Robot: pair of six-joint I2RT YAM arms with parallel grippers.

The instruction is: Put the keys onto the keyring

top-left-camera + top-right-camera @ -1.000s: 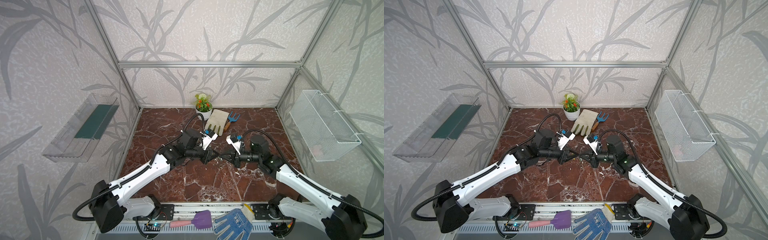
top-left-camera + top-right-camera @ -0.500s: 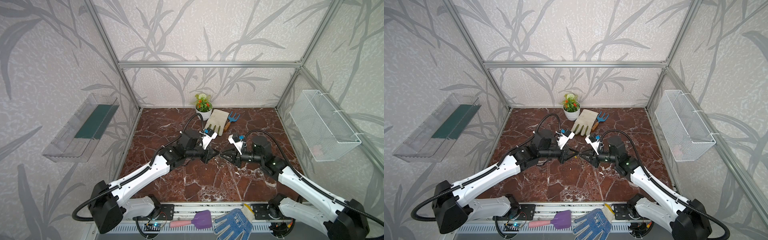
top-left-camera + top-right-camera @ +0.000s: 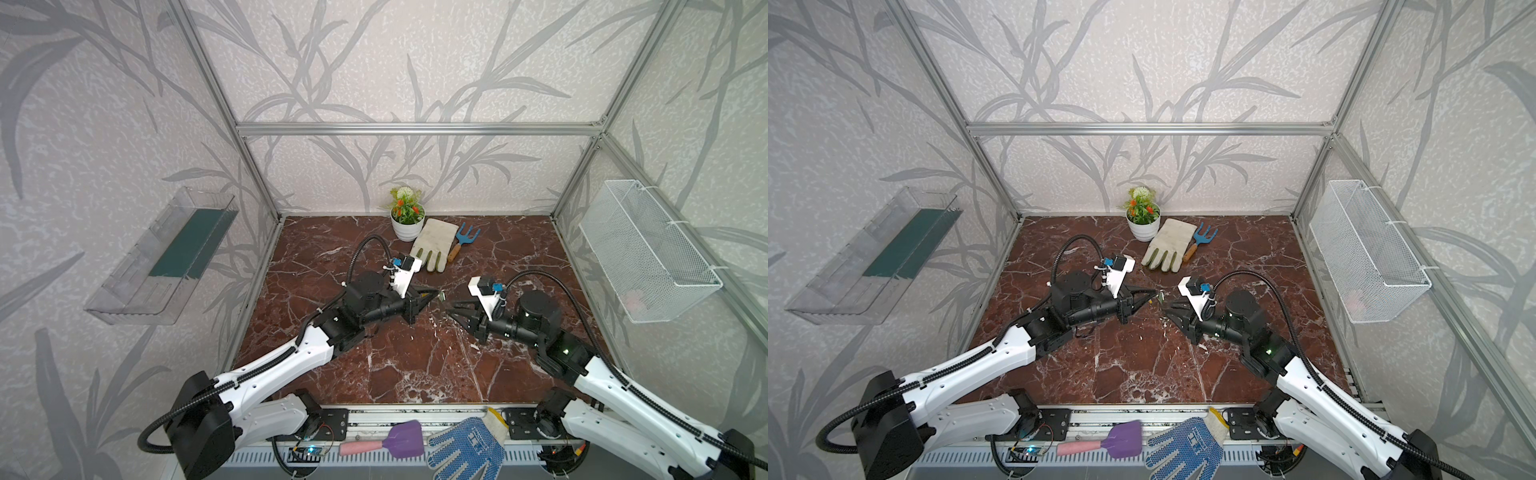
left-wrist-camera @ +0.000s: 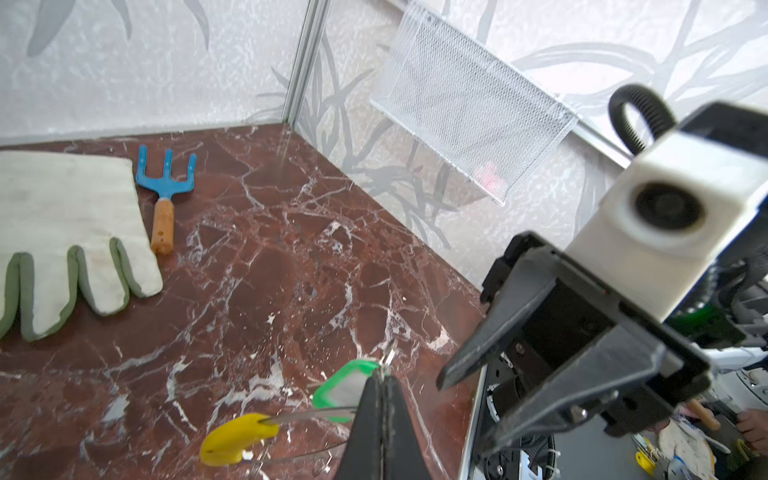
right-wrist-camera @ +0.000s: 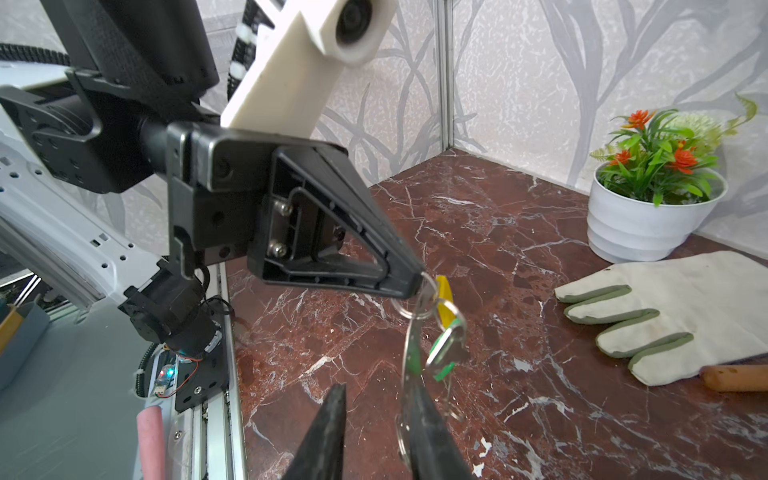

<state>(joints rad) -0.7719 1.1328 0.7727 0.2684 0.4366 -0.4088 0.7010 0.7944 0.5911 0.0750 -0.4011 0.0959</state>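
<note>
Over the dark red marble tabletop (image 3: 395, 365), the left gripper (image 5: 415, 286) has its black fingers pressed together on the large, thin grey metal keyring (image 5: 409, 353) with a yellow plastic sleeve, which hangs below the tips. The small green plastic key tag (image 5: 446, 351) with a white label window dangles against the hoop under that sleeve; whether its loop is threaded on cannot be told. Just to the right, the right gripper (image 5: 376, 386) faces them, jaws spread, pinching nothing, with one finger beside the hoop's lower arc.
</note>
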